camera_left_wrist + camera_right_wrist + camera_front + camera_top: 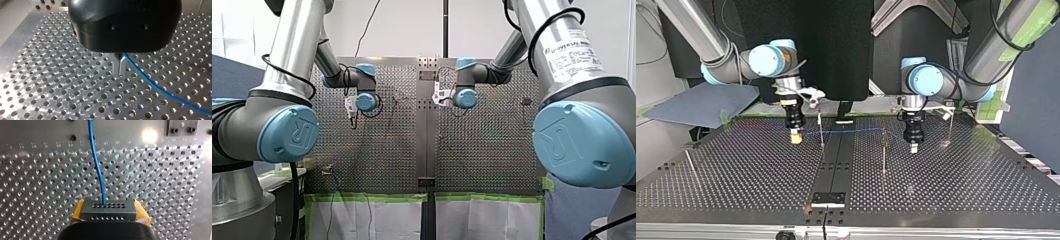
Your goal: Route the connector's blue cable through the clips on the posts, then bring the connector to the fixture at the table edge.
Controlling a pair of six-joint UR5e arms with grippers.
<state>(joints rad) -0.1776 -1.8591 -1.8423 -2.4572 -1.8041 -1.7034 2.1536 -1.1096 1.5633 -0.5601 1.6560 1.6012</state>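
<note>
– Connector [108, 209] clamped between right arm's fingers [142, 213], yellow-padded, one on each end, well above bench [736, 165].
– Cable?
– Blue cable [851, 131] exits connector, runs past two posts [822, 131] to left arm's fingers [120, 67].
– Left state?
– Closed tight, cable pinched near the fingers' base. Clip seating: can't tell. Connector well apart from fixture [828, 198] at bench's near edge, top view.

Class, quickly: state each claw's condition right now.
Left claw: shut on the blue cable.
Right claw: shut on the connector.
</note>
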